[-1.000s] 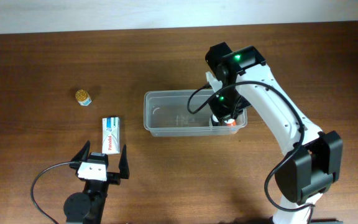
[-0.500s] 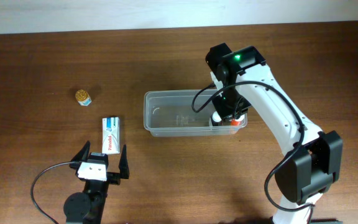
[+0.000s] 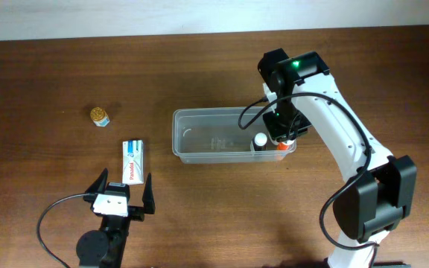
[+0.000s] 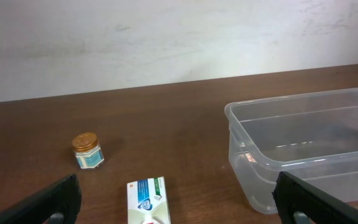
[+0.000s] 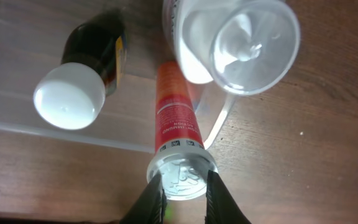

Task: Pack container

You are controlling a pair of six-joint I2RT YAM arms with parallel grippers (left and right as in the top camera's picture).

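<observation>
near the middle of the desk, slightly toward its right edge, sits the container (image 3: 199,113), open-topped. at its right end are a white-capped dark bottle (image 5: 70,93), an orange tube (image 5: 176,112) and a clear-capped bottle (image 5: 229,37). the right gripper (image 5: 182,194) hangs over them, fingers (image 5: 225,205) flanking the tube's cap; whether they pinch it i cannot tell. by the near edge the left gripper (image 4: 176,186) gapes wide, facing a box (image 3: 132,161) and small jar (image 3: 99,116).

The left wrist view cuts the container (image 4: 248,167) at 3 o'clock and the box (image 4: 146,198) at 6 o'clock. Whether the right gripper (image 5: 183,185) grips the tube (image 5: 176,118) is unclear.
</observation>
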